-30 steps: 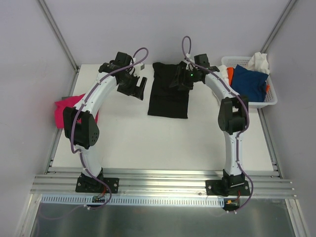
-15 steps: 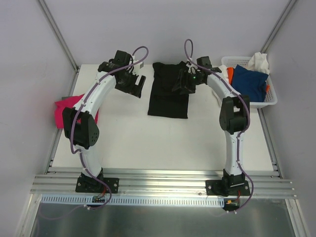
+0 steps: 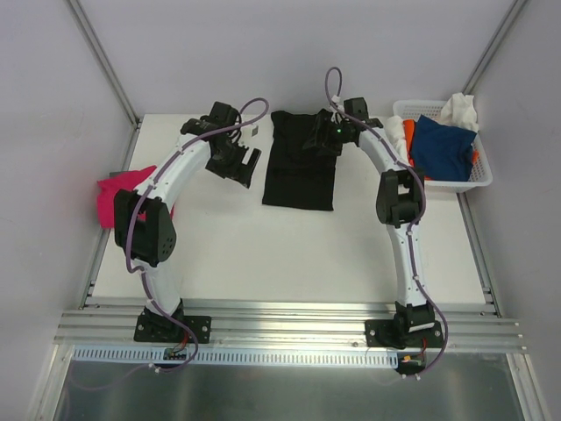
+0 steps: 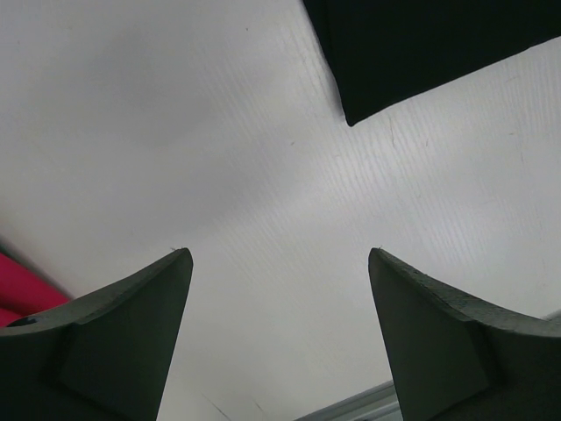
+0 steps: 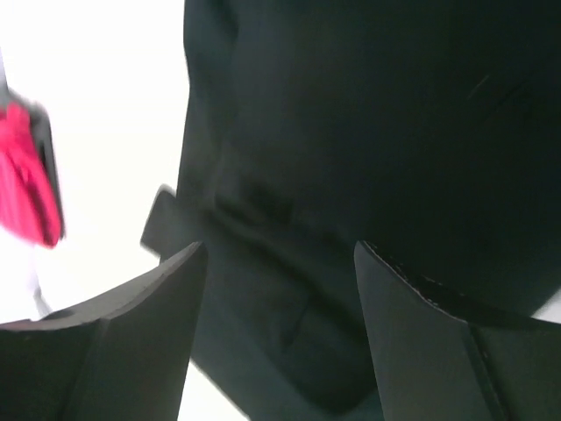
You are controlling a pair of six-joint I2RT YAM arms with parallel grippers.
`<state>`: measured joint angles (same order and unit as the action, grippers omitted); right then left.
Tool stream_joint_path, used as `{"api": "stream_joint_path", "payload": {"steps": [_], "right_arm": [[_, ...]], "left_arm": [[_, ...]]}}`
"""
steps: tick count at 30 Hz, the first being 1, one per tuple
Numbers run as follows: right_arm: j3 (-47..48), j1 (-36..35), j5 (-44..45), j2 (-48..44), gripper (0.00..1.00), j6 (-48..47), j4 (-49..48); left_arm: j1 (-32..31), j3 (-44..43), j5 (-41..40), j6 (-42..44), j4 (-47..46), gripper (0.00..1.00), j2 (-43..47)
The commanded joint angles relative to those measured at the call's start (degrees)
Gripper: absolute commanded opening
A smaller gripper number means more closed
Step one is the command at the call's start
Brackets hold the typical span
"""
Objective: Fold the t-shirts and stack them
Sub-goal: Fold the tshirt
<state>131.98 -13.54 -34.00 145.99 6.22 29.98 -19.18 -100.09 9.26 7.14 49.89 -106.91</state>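
A black t-shirt (image 3: 300, 167) lies folded into a long strip at the back middle of the table. My right gripper (image 3: 317, 139) hovers open and empty over its upper right part; the cloth (image 5: 351, 132) fills the right wrist view. My left gripper (image 3: 244, 162) is open and empty over bare table left of the shirt, whose corner (image 4: 421, 44) shows in the left wrist view. A magenta-pink t-shirt (image 3: 118, 195) lies bunched at the table's left edge, also seen in the left wrist view (image 4: 26, 285). Blue (image 3: 443, 145), orange (image 3: 408, 132) and white (image 3: 459, 109) tees sit in the basket.
A white plastic lattice basket (image 3: 478, 178) stands at the back right corner of the table. Grey walls close in the back and both sides. A metal rail (image 3: 289, 320) runs along the near edge by the arm bases.
My left gripper has drifted slightly down and toward the front of the table. My right gripper has stayed over the shirt's upper right, lowering a little.
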Motion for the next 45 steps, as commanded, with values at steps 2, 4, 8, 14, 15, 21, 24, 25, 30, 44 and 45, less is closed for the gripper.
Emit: {"api": "stream_joint_path", "payload": {"steps": [2, 4, 8, 14, 15, 21, 24, 25, 30, 44, 45], "right_arm": [[8.55, 2.03, 5.77, 0.78, 0.72, 1.43, -7.64], [9.78, 2.20, 6.84, 0.61, 0.73, 0.64, -8.18], [4.62, 2.82, 4.13, -4.73, 0.72, -1.63, -6.51], [-9.63, 2.91, -5.00, -19.86, 0.71, -7.62, 3.40], [-12.51, 2.99, -6.24, -21.09, 0.71, -8.41, 6.38], [-17.38, 2.55, -8.63, -23.83, 0.71, -9.65, 11.32], [-16.41, 2.55, -8.98, -21.98, 0.71, -9.12, 12.38], [-16.49, 2.47, -8.98, -21.72, 0.71, -9.29, 12.39], [-18.16, 1.77, -9.24, -20.66, 0.71, -9.30, 13.62], [-17.82, -0.26, -8.02, -12.50, 0.71, -7.63, 9.93], [-17.03, -0.35, -7.84, -11.62, 0.71, -7.36, 9.49]], "left_arm": [[-1.56, 3.14, -1.26, 1.21, 0.91, 0.82, 3.99], [-2.44, 3.41, -1.17, 1.13, 0.91, 0.82, 3.99], [-3.06, 1.23, 0.93, -0.27, 0.82, 0.82, 2.25], [-2.27, -5.62, 4.10, -2.65, 0.47, 0.82, -6.88], [-2.00, -6.68, 5.76, -2.83, 0.47, 0.82, -8.21], [-1.65, -15.21, 10.51, -4.23, 0.21, 0.80, -18.23], [-2.09, -18.46, 12.27, -4.67, 0.21, 0.78, -21.93], [-2.26, -19.08, 12.62, -4.68, 0.21, 0.77, -22.63], [-4.37, -20.84, 12.28, -4.67, -0.14, 0.77, -24.57], [-5.96, -19.26, 13.33, -4.76, -0.32, 0.78, -27.47], [-5.96, -19.09, 13.33, -4.76, -0.32, 0.78, -27.56]]}}
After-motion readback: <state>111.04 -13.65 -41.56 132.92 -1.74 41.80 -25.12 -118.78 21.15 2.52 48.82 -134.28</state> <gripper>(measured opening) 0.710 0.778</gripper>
